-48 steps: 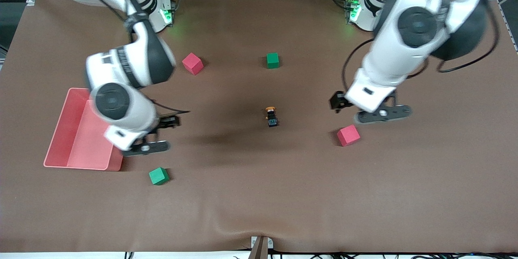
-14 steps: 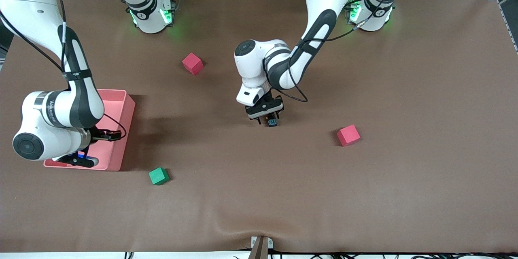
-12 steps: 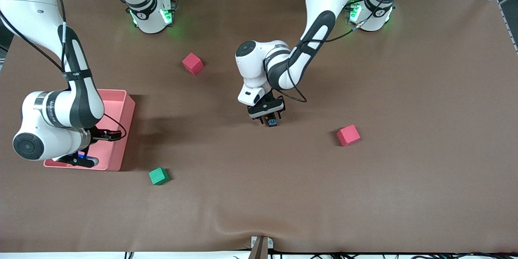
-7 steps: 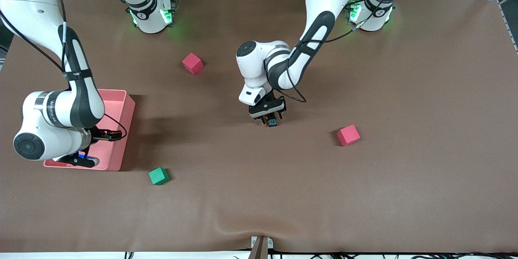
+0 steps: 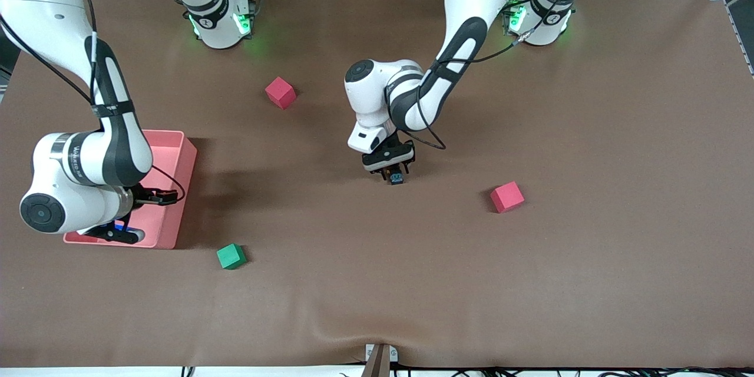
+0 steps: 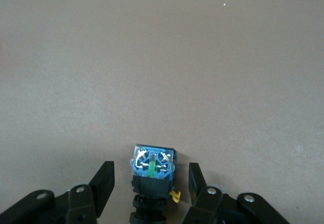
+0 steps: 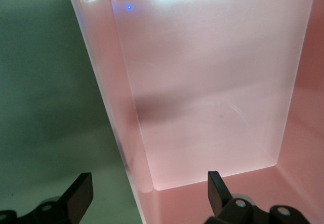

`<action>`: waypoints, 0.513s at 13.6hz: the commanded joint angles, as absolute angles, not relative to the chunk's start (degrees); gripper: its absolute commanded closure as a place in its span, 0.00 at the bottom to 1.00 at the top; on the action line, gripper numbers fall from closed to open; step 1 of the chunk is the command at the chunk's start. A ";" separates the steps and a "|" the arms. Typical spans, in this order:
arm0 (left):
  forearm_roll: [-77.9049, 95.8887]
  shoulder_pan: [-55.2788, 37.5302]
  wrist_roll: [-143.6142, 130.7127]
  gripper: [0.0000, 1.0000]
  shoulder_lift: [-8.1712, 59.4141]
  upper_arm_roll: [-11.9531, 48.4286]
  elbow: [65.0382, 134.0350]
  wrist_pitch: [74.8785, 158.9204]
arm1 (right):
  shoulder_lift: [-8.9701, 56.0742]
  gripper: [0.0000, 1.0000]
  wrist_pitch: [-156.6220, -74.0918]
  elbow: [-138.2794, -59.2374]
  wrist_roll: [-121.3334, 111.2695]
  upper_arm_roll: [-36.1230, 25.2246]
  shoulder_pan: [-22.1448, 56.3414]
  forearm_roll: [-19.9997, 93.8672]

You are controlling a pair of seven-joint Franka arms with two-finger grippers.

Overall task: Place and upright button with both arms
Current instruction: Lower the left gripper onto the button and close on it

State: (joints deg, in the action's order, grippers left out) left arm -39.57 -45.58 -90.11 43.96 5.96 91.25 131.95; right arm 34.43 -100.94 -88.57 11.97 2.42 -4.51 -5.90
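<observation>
From the front camera you've got two arms on the brown table (image 5: pixel 589 247), and the left gripper (image 5: pixel 391 167) is down at mid-table right on the button (image 5: pixel 396 178), of which only the blue terminal end peeks out on the side nearer the camera. Count the cubes with me: two red, one red cube (image 5: pixel 280 92) toward the robots' bases and another red cube (image 5: pixel 507 197) toward the left arm's end, plus one green cube (image 5: pixel 231 256) near the camera, close to the single pink bin (image 5: pixel 182 177). Your right gripper (image 5: pixel 115 230) waits over that bin at the right arm's end of the table. Switch to the left wrist view: one button (image 6: pixel 152 176) lies on its side on the table, its blue terminal end pointing away from the wrist and its black body running back between the two fingers (image 6: pixel 104 186); the jaws are spread, a gap showing on each side of the body, so nothing is pinched. Now the right wrist view: the right gripper (image 7: pixel 147 193) has its jaws spread wide, straddling one wall of the pink bin (image 7: pixel 111 107), one fingertip outside it and one inside over the bin's floor.
</observation>
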 commanded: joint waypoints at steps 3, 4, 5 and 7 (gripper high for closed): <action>-41.40 -45.97 -92.11 0.40 44.82 5.71 91.67 133.77 | 34.10 0.00 -101.07 -88.77 12.04 3.08 -4.83 -7.03; -41.40 -46.14 -92.11 0.46 44.82 5.71 91.67 133.77 | 34.10 0.00 -101.07 -88.86 12.04 3.08 -4.83 -7.03; -41.40 -46.14 -92.11 0.57 44.91 5.71 91.84 133.77 | 34.10 0.00 -101.07 -88.86 12.04 3.08 -4.83 -7.03; -41.22 -46.14 -92.28 0.81 44.74 5.71 91.76 133.77 | 34.10 0.00 -101.07 -88.77 12.04 3.08 -4.83 -7.03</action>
